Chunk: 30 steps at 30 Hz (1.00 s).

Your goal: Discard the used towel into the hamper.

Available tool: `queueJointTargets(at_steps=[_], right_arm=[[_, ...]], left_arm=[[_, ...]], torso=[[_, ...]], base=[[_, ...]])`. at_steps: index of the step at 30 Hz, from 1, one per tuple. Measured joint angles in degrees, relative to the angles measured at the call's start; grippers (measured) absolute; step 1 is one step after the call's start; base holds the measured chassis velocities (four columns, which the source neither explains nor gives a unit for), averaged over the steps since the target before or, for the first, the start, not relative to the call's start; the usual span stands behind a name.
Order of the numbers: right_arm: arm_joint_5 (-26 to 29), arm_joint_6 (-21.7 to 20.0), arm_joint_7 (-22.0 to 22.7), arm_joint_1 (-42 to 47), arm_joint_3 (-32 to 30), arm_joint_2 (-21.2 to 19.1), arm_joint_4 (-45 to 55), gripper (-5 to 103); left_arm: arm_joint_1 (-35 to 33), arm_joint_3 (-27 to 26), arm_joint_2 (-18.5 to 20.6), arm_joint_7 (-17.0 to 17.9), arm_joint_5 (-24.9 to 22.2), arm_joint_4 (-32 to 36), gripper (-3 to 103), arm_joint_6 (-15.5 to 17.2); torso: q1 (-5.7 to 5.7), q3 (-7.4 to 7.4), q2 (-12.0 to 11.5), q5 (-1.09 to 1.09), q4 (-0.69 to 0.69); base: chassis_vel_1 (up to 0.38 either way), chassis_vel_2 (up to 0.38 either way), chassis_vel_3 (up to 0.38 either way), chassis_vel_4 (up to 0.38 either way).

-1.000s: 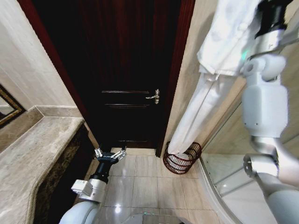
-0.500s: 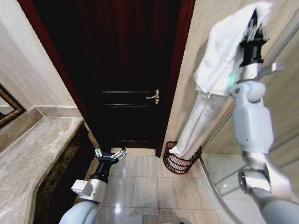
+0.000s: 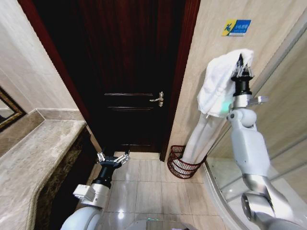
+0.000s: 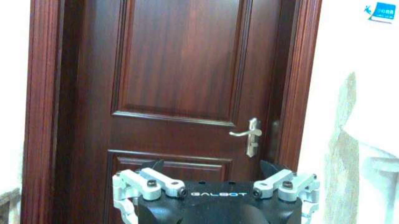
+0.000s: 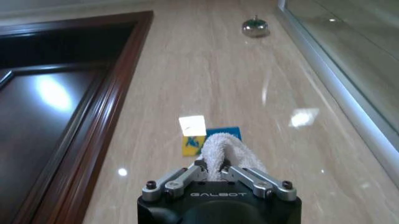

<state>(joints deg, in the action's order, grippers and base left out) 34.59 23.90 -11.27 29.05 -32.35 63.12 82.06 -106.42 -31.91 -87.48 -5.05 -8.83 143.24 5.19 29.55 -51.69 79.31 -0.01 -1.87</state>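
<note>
A long white towel point(image 3: 211, 103) hangs from my right gripper point(image 3: 240, 64), which is shut on its top fold high against the beige wall. The towel's lower end reaches down into the hamper point(image 3: 182, 167), a dark reddish-brown wicker basket on the floor beside the door frame. In the right wrist view the towel point(image 5: 223, 151) bunches between the closed fingers of the right gripper point(image 5: 212, 173). My left gripper point(image 3: 113, 159) stands open low near the floor, facing the door. It appears again in the left wrist view as the left gripper point(image 4: 215, 182), holding nothing.
A dark wooden door point(image 3: 129, 72) with a metal handle point(image 3: 158, 99) stands ahead. A marble counter point(image 3: 33, 158) runs along the left. A glass shower screen point(image 3: 268, 158) and its curved base lie to the right. A blue sign point(image 3: 237, 27) is on the wall.
My right arm has come down with the towel, so more of the cloth has sunk into the hamper. The left arm has stayed still.
</note>
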Motion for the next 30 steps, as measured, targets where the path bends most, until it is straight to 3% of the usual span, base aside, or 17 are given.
queueJointTargets(at_steps=[16, 30], right_arm=[[1.0, 0.7, -0.5, 9.6, -2.0, 2.9, 1.0, 7], [0.9, 3.8, -2.2, 10.8, -0.8, 3.7, -5.7, 7]], left_arm=[[0.0, 0.0, 0.0, 0.0, 0.0, 0.0, 100, 0.0], [0.0, 0.0, 0.0, 0.0, 0.0, 0.0, 100, 0.0]], torso=[[0.0, 0.0, 0.0, 0.0, 0.0], [0.0, 0.0, 0.0, 0.01, 0.0]], base=[[0.0, 0.0, 0.0, 0.0], [0.0, 0.0, 0.0, 0.0]])
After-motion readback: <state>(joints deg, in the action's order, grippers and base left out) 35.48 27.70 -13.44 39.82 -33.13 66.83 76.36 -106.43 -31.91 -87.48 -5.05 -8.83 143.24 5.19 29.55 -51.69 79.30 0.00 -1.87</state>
